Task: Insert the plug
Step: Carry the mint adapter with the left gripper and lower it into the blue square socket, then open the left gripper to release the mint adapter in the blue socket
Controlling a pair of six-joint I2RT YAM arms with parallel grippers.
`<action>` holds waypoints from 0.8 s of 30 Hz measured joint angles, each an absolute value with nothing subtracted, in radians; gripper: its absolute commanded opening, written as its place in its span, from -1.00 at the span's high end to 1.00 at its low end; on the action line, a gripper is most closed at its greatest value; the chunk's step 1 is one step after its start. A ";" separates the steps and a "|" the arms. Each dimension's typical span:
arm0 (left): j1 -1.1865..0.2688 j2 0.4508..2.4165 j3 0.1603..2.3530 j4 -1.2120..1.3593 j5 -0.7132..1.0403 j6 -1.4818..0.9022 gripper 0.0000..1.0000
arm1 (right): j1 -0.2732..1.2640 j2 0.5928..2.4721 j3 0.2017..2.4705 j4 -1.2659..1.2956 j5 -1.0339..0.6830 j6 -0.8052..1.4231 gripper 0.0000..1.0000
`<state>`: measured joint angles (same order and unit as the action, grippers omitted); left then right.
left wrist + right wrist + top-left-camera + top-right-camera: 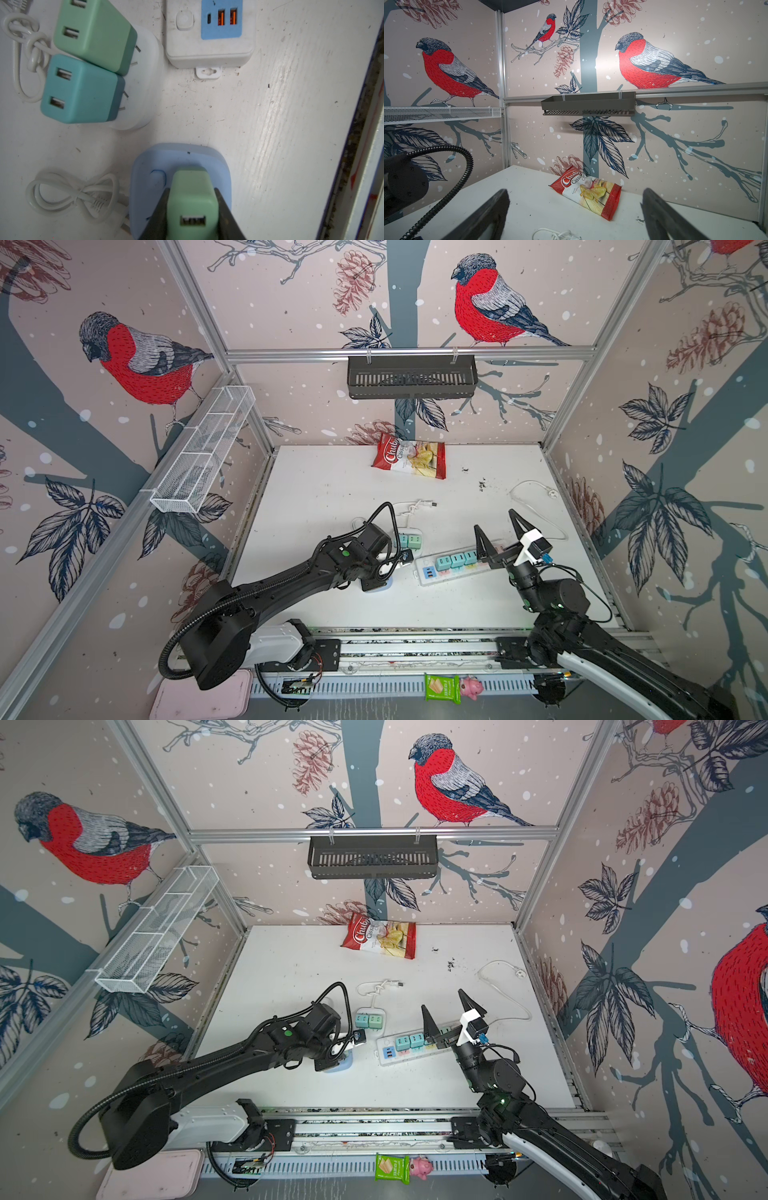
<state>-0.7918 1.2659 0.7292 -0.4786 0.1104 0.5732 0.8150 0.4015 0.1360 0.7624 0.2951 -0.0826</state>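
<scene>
2 pincers, 1 plug. My left pincer (191, 192) is clamped narrow on the pale green plug (193, 209), 1 finger on each flat side, at the lower middle of the wrist frame. The plug stands on the light blue socket block (145, 172). Its prongs are hidden, so I can't tell if it's fully seated. My right pincer (494, 519) is spread wide w/ nothing in it, above the long power strip (467, 577) at centre-right in a top view.

Handling, my guess: light, stiff plastic shell, smooth w/ rounded corners, so it could twist in my grip. The thin prongs would prob. bend if pushed askew. Best to hold the 2 flat sides and press straight. The blue block looks small and loose on the tabletop (270, 124), so it may slide or tip.

Around: a white socket block (145, 83) carries 2 more plugs, a green one (93, 33) and a teal one (81, 89), upper left. A coiled white cable (72, 193) lies just beside the blue block, lower left. The chip bag (409, 460) is well apart. Nothing blocks the push.
</scene>
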 measured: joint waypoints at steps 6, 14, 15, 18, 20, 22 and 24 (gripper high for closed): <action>-0.762 1.274 0.726 -0.462 0.139 0.573 1.00 | 0.815 0.398 0.136 0.760 0.295 -0.082 -0.99; -0.746 1.317 0.707 -0.405 0.155 0.562 1.00 | 0.815 0.382 0.134 0.757 0.292 -0.082 -0.99; -0.744 1.324 0.706 -0.398 0.157 0.559 1.00 | 0.815 0.381 0.134 0.757 0.292 -0.082 -0.99; -0.735 1.345 0.708 -0.372 0.168 0.558 1.00 | 0.815 0.381 0.134 0.757 0.292 -0.082 -0.99; -0.731 1.355 0.708 -0.352 0.175 0.558 1.00 | 0.815 0.381 0.134 0.757 0.292 -0.082 -0.99; -0.728 1.359 0.707 -0.345 0.181 0.558 1.00 | 0.812 0.381 0.134 0.757 0.292 -0.081 -0.99; -0.727 1.362 0.707 -0.338 0.183 0.558 1.00 | 0.811 0.381 0.134 0.757 0.292 -0.081 -0.99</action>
<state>-0.7265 1.3624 0.7074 -0.3378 0.1833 0.5575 0.8108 0.3809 0.1341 0.7574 0.2916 -0.0811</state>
